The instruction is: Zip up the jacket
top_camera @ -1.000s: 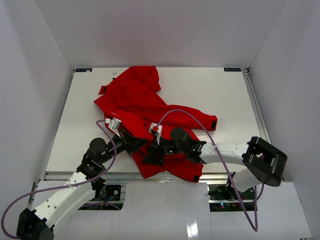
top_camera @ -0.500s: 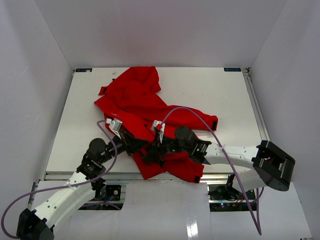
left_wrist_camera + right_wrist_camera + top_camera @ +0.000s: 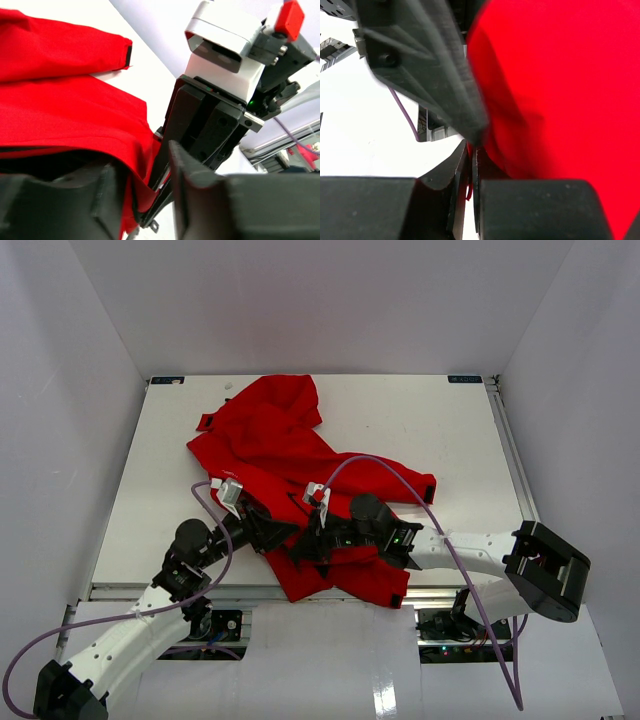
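The red jacket [image 3: 270, 440] lies crumpled across the white table, its lower edge reaching the front rim. Both grippers meet at that lower edge. My left gripper [image 3: 276, 536] is open, and in the left wrist view the jacket's [image 3: 60, 110] red edge with its black lining hangs between the spread fingers [image 3: 186, 185]. A small metal tab [image 3: 154, 225] dangles under that edge. My right gripper [image 3: 300, 544] is shut on a thin fold of the jacket [image 3: 560, 90], pinched at the gripper's [image 3: 470, 152] tips. The zipper line is hidden in the folds.
The two arms' heads sit almost touching, and the right gripper's body [image 3: 215, 115] fills the left wrist view. Purple cables [image 3: 380, 465] loop over the jacket. The bare table [image 3: 430, 420] extends to the right and back, boxed in by white walls.
My right gripper has closed on the jacket's edge. My left gripper, shut before, has opened. The right arm rose a little.
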